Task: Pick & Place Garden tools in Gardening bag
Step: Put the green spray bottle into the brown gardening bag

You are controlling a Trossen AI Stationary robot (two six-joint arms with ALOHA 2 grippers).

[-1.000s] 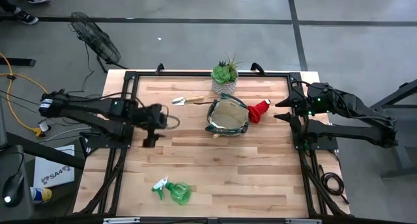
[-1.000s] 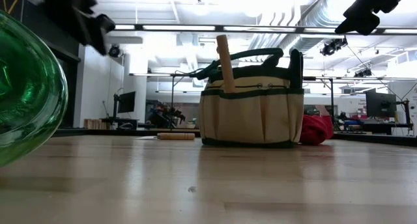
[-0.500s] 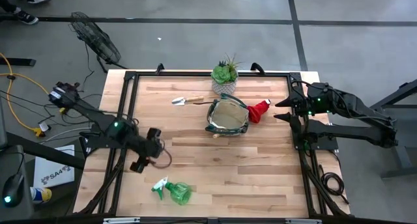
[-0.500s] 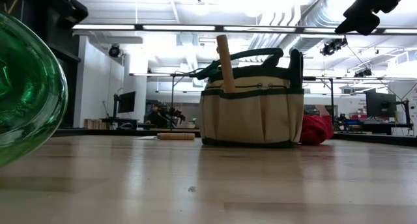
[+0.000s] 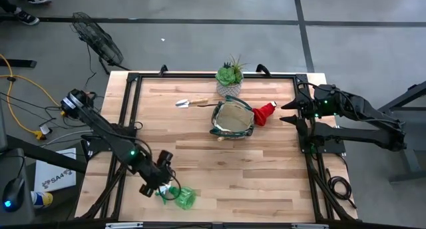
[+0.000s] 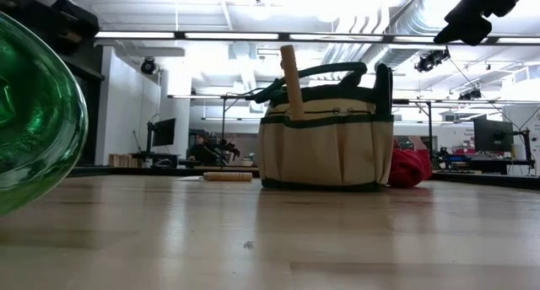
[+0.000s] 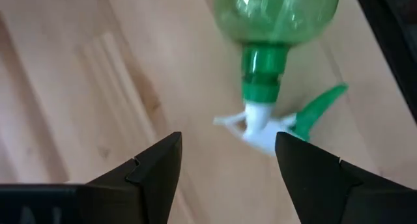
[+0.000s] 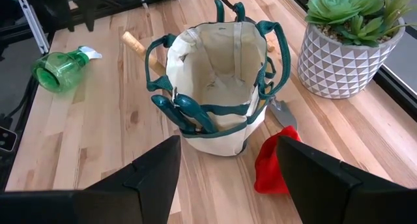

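Two arms: the left gripper [image 5: 160,183] is hovering, fingers spread, over the spray bottle [image 5: 178,196]; the right gripper [image 5: 287,113] is waiting, released.

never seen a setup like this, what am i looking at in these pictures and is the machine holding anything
This is a robot with two dark arms at a wooden table, each ending in a two-finger gripper. One picture looks straight down from above, one sits level with the tabletop, and two come from cameras on the arms' wrists.

On the table are a khaki gardening bag with a wooden handle sticking out of it, a red cone-shaped piece beside it, a trowel, a potted succulent and a green spray bottle lying on its side.

The left gripper is open just above the bottle's white nozzle, gripping nothing yet. The right gripper waits open at the table's edge, also empty.
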